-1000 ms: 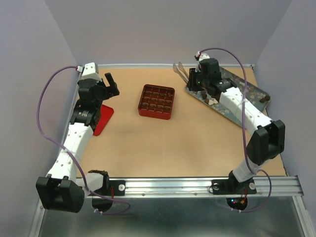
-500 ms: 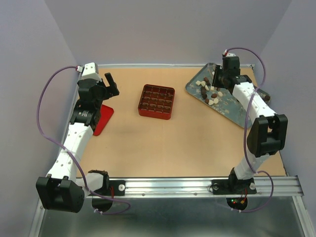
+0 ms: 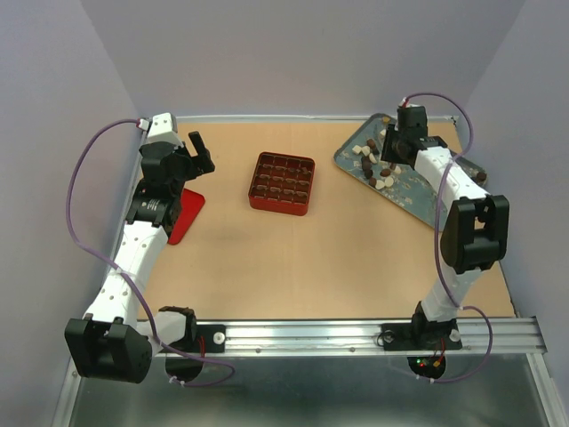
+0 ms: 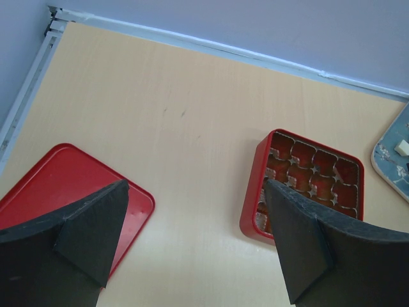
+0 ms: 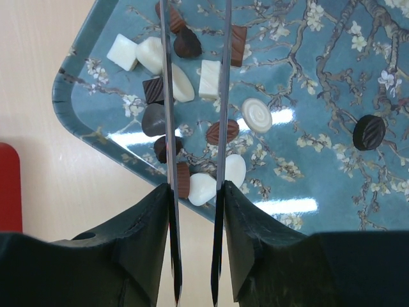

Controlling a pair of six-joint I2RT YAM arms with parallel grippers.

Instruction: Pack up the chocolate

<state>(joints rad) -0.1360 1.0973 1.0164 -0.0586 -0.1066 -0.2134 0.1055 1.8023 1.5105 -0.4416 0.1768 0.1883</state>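
Chocolate pieces (image 5: 222, 131), dark brown, reddish brown and cream white, lie bunched in the left corner of the blue blossom-patterned tray (image 3: 418, 194) at the far right of your table (image 3: 356, 258).

Starting at your left, a flat red lid (image 3: 188, 213) lies against the left edge of the table, partly under the left arm. The left claw (image 3: 203, 153) hangs above it with its fingers spread wide and nothing between them. In its wrist view the gap frames bare table. The lid's rounded corner is just beside the left finger (image 4: 96, 230).

Further right, the red square gridded box (image 3: 283, 184) sits in the far middle of the table. It is well apart from the lid and the tray, with bare table on every side. You cannot tell from these views whether any cell is filled.

At the right, the tray lies at an angle in the far corner, one corner near the back edge. The right claw (image 5: 195, 204) is closed on thin metal tongs (image 5: 167, 128), squeezing their two arms close together over the bunch. Several pieces lie in the narrow gap between the arms and others touch or sit just outside them. The tong tips run out of the top of the wrist view. The bunch sits near the tray's raised rim (image 5: 77, 109). The tray's right half is mostly bare, apart from a lone dark round piece (image 5: 369, 132).
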